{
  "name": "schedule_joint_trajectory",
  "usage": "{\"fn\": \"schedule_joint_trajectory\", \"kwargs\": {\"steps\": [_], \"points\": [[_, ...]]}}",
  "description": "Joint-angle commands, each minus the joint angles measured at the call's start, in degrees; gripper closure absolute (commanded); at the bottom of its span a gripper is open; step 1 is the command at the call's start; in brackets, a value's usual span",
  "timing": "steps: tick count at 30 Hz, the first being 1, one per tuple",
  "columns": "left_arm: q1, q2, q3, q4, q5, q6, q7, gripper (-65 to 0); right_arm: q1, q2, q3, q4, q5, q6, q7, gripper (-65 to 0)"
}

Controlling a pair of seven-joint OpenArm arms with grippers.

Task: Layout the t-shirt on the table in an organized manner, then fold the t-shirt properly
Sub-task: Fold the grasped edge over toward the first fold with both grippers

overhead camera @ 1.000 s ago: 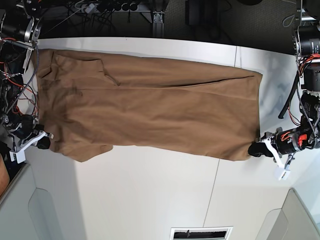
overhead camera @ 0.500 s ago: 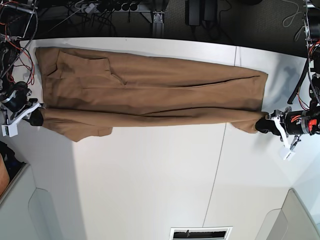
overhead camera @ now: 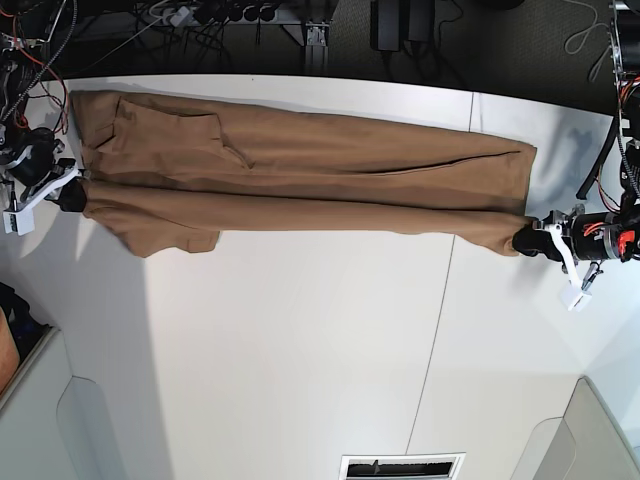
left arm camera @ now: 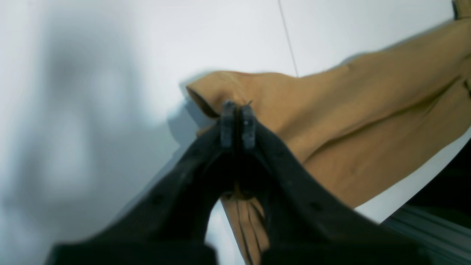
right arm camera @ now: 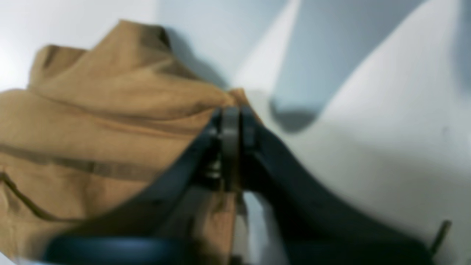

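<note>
The tan t-shirt (overhead camera: 300, 180) lies stretched across the far part of the white table (overhead camera: 300, 350), its near edge lifted and folded back toward the far edge. My left gripper (overhead camera: 522, 241) is shut on the shirt's near right corner, seen close in the left wrist view (left arm camera: 237, 110) with cloth (left arm camera: 368, 121) bunched around the jaws. My right gripper (overhead camera: 72, 195) is shut on the near left corner by the sleeve; the right wrist view (right arm camera: 232, 114) shows cloth (right arm camera: 92, 129) pinched between the jaws. The neckline and tag are hidden.
A thin dark seam (overhead camera: 435, 320) runs across the table right of centre. Cables and stands (overhead camera: 230, 15) sit beyond the far edge. Grey panels (overhead camera: 60, 420) flank the near corners. The near half of the table holds only bare white surface.
Both grippers have carried the shirt's near edge farther toward the far edge, so the shirt has narrowed into a long band. Both stay shut on the cloth.
</note>
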Motion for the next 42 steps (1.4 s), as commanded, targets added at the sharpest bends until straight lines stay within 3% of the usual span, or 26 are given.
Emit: {"fn": "schedule_joint_trajectory", "kwargs": {"steps": [1,3,4,8,15,24,26,31,42], "points": [[-0.8,-1.3,-0.4,0.9,-1.0,-0.5,-0.8,0.0,0.8,1.2,0.6,0.9,1.4,0.2,1.2,-18.8],[-0.4,-1.3,-0.4,0.9,-1.0,-0.5,-0.8,-6.0,1.0,1.2,0.6,1.2,2.8,0.2,1.1,-30.3],[-0.3,-1.3,-0.4,0.9,-1.0,-0.5,-0.8,-9.2,1.2,1.2,0.7,1.6,3.8,0.2,1.1,-31.9],[-0.3,-1.3,-0.4,0.9,-1.0,-0.5,-0.8,-10.8,1.3,0.5,2.2,5.1,6.8,0.2,1.2,-31.9],[-0.3,-1.3,-0.4,0.9,-1.6,-0.5,-0.8,-10.8,5.8,-2.6,1.6,4.7,3.7,0.2,1.2,-31.9],[-0.3,-1.3,-0.4,0.9,-2.3,-0.5,-0.8,-10.8,12.0,-4.5,-9.9,-5.8,-4.5,-0.9,5.5,-31.6],[-0.3,-1.3,-0.4,0.9,-2.3,-0.5,-0.8,-10.8,12.3,-4.5,-11.6,-6.4,-4.4,-0.9,5.7,-26.3],[-0.3,-1.3,-0.4,0.9,-2.3,-0.5,-0.8,-10.8,12.3,-4.5,-13.3,-6.4,-3.8,-0.9,5.7,-1.1],[-0.3,-1.6,-0.4,0.9,-3.9,-0.5,-0.4,-10.8,7.4,-4.4,-10.7,6.8,2.1,-0.8,-3.0,0.0]]}}
